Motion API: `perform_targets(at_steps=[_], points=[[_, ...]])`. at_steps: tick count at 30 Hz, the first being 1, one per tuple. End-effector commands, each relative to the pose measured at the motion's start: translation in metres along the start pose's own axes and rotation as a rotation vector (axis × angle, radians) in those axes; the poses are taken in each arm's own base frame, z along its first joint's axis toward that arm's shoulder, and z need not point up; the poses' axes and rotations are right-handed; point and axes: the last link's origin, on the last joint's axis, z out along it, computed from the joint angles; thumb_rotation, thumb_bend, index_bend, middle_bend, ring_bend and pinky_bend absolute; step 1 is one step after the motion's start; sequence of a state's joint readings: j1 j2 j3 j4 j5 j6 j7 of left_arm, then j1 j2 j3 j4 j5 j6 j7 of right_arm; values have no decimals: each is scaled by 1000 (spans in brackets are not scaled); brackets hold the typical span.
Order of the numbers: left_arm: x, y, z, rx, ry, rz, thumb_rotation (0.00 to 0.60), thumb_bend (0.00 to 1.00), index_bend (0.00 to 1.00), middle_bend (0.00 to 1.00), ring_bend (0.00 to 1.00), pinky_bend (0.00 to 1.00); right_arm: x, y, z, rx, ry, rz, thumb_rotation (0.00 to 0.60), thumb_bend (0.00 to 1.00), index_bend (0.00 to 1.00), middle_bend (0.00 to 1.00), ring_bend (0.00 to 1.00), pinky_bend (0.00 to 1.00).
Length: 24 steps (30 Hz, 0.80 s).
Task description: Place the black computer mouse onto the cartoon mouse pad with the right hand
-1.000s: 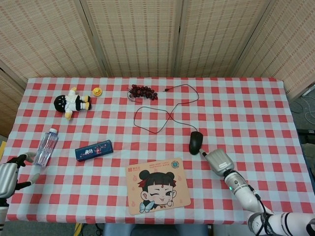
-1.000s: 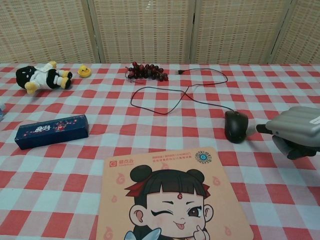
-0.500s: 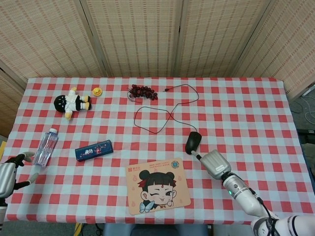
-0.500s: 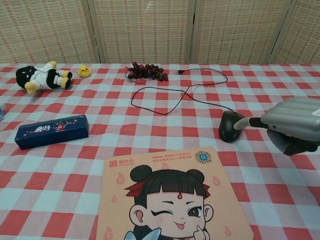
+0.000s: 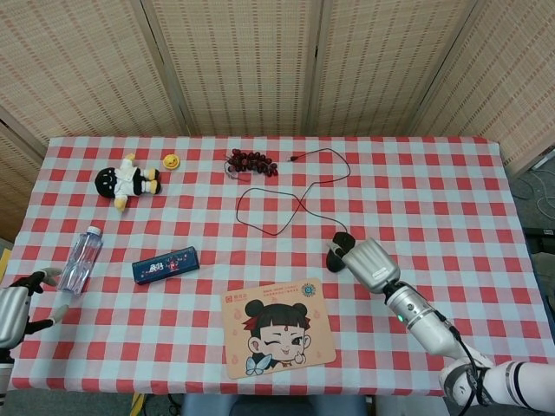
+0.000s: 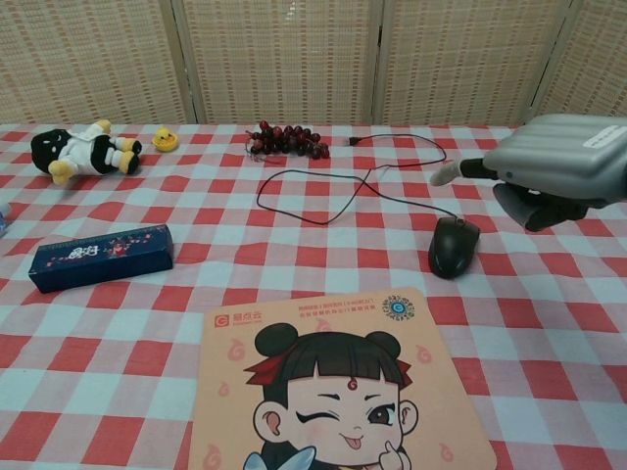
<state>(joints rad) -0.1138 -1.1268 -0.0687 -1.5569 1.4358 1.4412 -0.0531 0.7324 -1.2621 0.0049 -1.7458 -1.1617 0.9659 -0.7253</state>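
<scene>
Hovering above the black computer mouse: the right hand, lifted off the table in the chest view, not touching it. One finger out straight and another bent below it with a gap between, one light tip poking toward the cord; nothing held in them. Seen from the head view, covering part of the mouse, so only the dark front and back ends peeking out at the hand's left edge.

Sitting flat on the red and white checked tablecloth, just past the far right corner of the cartoon mouse pad, near it but not on it. Trailing away from the mouse toward the far side of the table in loops: a thin black cord.

Held up at the near left corner of the table: the left hand, fingers a little apart and bent, holding nothing.

Lying elsewhere on the cloth: a clear water bottle, a dark blue box, a small plush doll, a tiny yellow duck and a string of dark red beads.
</scene>
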Motion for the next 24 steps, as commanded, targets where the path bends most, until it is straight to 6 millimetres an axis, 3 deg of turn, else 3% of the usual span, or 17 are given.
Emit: perform_targets(at_steps=[1, 10, 15, 18, 20, 24], points=[[1, -1, 0, 4, 4, -2, 600, 232, 371, 429, 468, 646, 7, -4, 14, 7, -12, -24, 600, 0, 118, 968, 951, 1000], [6, -5, 1, 14, 18, -13, 600, 232, 371, 429, 468, 646, 15, -11, 31, -26, -61, -68, 600, 0, 96, 837, 889, 1000], [7, -6, 1, 17, 20, -18, 600, 232, 371, 429, 468, 646, 16, -11, 32, -57, -63, -86, 600, 0, 89, 617, 746, 1000], [7, -6, 1, 16, 19, -17, 600, 232, 371, 429, 468, 646, 17, -10, 33, -70, -53, -91, 600, 0, 89, 536, 671, 990], [7, -6, 1, 16, 18, -16, 600, 232, 371, 429, 468, 646, 17, -9, 34, -79, -46, -94, 600, 0, 89, 548, 674, 983], [6, -6, 1, 16, 18, -15, 600, 232, 371, 429, 468, 646, 16, -6, 38, -92, -56, -108, 600, 0, 89, 794, 829, 992]])
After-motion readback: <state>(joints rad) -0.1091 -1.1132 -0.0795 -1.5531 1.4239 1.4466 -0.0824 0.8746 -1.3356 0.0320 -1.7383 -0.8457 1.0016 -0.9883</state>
